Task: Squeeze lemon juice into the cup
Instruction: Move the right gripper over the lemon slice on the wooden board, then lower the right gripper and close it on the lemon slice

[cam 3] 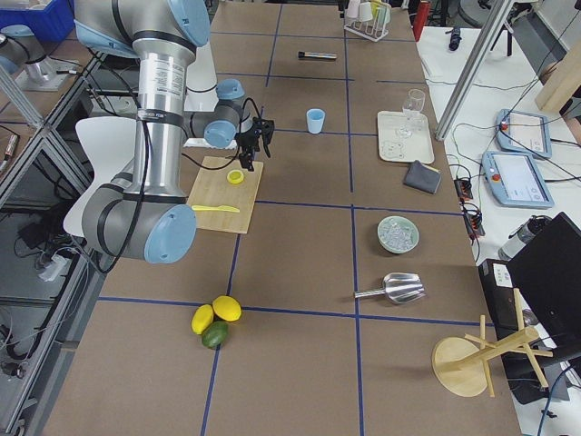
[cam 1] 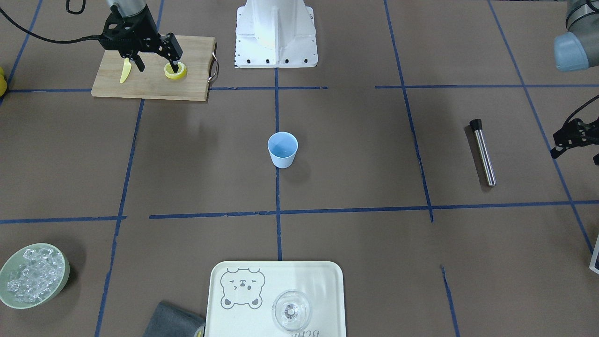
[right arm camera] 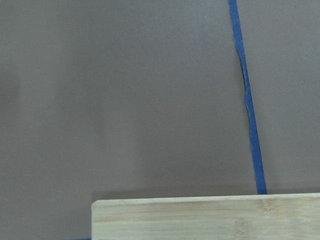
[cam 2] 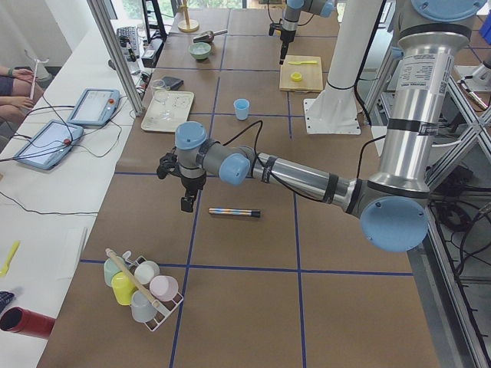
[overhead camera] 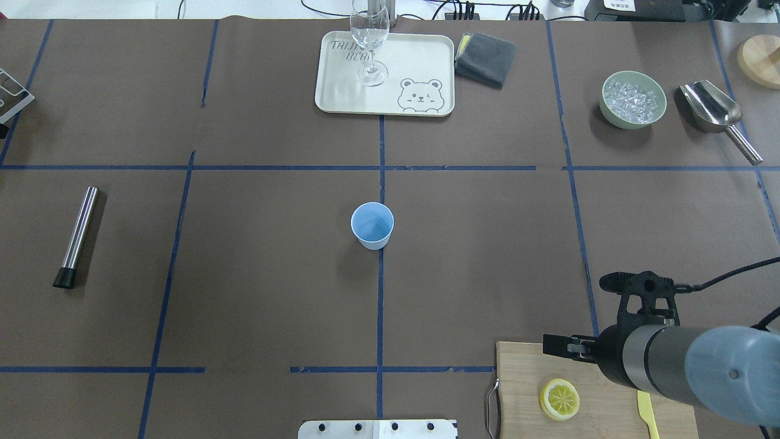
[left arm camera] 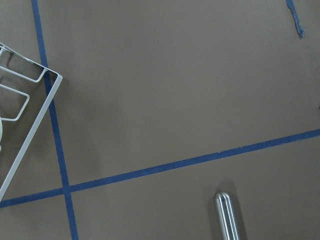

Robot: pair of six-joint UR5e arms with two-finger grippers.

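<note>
The lemon is a round slice lying flat on a wooden cutting board; it also shows in the overhead view. My right gripper is open and empty. It hangs above the board's far edge, raised clear of the slice. The right wrist view shows only the board's edge and bare table. The pale-blue cup stands upright at the table's middle, far from both grippers. My left gripper hangs at the table's left end, fingers apart, empty.
A yellow plastic knife lies on the board beside the slice. A steel muddler lies near the left gripper. A tray with a clear glass, a grey cloth, a bowl of ice and a scoop sit along the far side.
</note>
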